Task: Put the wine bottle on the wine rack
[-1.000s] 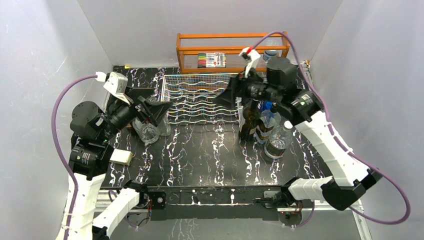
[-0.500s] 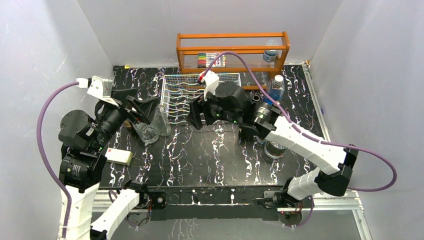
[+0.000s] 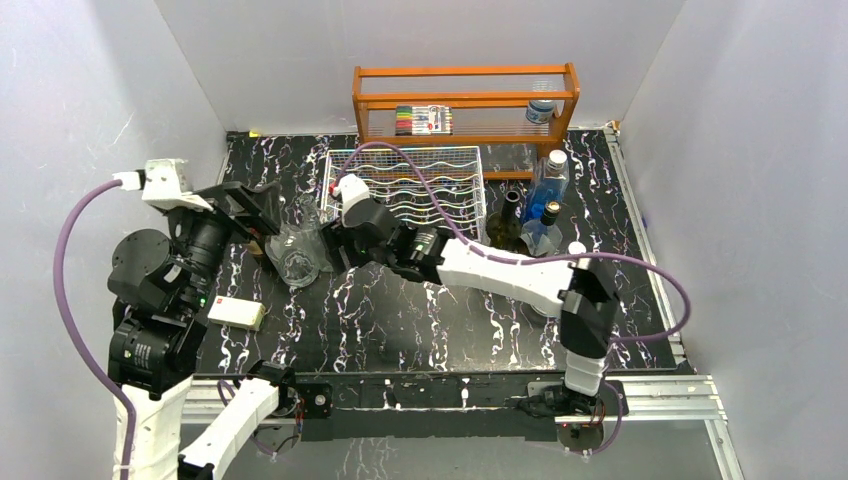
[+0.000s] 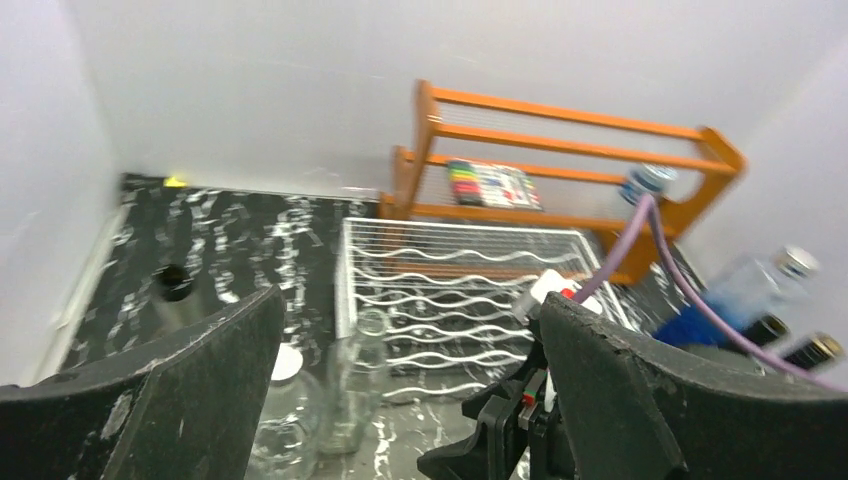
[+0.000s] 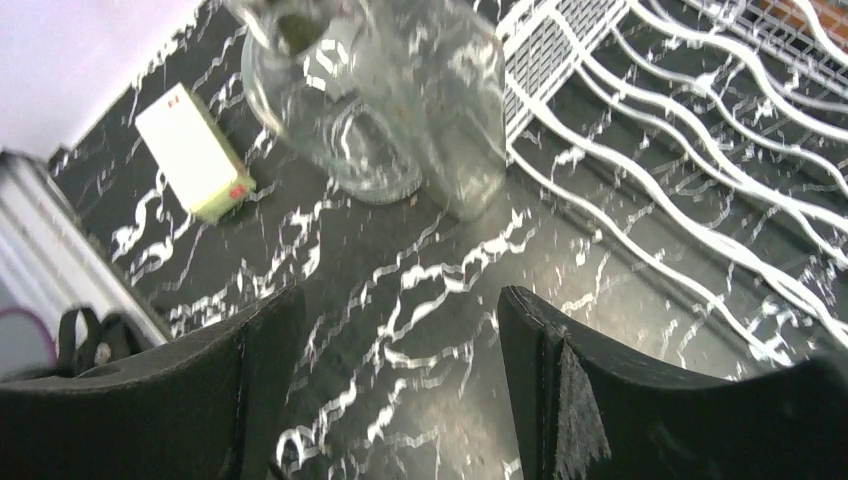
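Note:
The white wire wine rack [image 3: 420, 180] stands at the back middle of the table; it also shows in the left wrist view [image 4: 450, 270] and the right wrist view [image 5: 700, 150]. A dark wine bottle [image 3: 510, 218] stands upright just right of the rack, its top showing in the left wrist view [image 4: 768, 328]. My right gripper [image 3: 328, 246] [image 5: 400, 400] is open and empty, low over the table in front of the rack's left corner, far from the wine bottle. My left gripper [image 3: 262, 212] [image 4: 410, 380] is open and empty, raised at the left.
A clear glass bottle [image 3: 322, 243] [image 5: 455, 110] and a clear jar [image 3: 297, 265] [image 5: 330, 120] stand between the two grippers. A white box [image 3: 236, 314] lies front left. A blue bottle [image 3: 549, 180] and other bottles stand right of the rack. An orange shelf [image 3: 465, 100] stands behind.
My right arm has swung from the bottles at the right across the front of the rack to the left. My left gripper has drawn back to the left.

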Robot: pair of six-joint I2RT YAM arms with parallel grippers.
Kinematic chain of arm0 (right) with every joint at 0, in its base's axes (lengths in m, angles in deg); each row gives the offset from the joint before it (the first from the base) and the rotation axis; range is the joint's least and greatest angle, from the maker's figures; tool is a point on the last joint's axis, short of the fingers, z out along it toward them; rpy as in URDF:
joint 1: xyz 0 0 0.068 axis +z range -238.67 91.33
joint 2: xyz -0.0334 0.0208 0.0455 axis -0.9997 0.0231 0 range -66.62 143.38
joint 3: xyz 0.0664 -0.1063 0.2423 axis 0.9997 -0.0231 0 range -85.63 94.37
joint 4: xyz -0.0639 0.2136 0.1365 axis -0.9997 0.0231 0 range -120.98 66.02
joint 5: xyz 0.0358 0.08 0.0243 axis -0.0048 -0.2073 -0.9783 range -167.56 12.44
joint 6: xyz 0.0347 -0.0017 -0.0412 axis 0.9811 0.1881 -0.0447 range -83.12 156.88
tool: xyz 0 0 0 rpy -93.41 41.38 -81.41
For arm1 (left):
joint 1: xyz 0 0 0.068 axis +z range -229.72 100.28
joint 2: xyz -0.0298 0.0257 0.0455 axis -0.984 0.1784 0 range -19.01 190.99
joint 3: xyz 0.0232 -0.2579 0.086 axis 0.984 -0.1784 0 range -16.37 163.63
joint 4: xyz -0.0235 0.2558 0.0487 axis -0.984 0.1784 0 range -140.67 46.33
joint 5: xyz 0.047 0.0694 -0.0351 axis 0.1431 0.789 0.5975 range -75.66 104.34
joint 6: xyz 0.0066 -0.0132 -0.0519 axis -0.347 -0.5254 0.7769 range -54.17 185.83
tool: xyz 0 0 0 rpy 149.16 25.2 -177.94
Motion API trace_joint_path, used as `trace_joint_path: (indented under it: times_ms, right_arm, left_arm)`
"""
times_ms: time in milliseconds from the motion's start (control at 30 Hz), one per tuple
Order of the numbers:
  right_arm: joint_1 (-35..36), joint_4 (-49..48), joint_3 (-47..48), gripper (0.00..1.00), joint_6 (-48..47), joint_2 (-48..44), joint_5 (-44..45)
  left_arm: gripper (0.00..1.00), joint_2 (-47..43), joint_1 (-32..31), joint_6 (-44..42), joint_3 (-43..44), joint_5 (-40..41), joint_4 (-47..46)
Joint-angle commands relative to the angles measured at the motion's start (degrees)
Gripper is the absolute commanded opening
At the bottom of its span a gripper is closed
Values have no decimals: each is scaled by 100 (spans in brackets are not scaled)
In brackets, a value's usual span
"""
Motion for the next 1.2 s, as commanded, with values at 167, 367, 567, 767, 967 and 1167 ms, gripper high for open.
trace_joint_path:
  times_ms: [167,367,567,767,967,1167]
  right_arm:
    - [-22,-1430,1450,81,76,995,888]
    - [-27,-1357,2094,80,-190,1562,1089]
    - [-27,-1299,2524,68,-461,1962,1434]
    - [-22,-1457,2584,51,-793,2155,1234]
    - [-22,-1497,2611,38,-851,2253,1368]
    - [41,-1558,2246,32,-955,1897,1358]
  left_arm:
    - [98,-90,-122,71,260,2009,314]
    - [98,-68,-161,30,242,2011,290]
    - [98,-59,-219,-3,251,2012,297]
    - [98,-58,-233,-5,212,2038,306]
    - [98,-51,-239,-73,178,1940,314]
    - [98,-36,-233,-192,-17,1710,196]
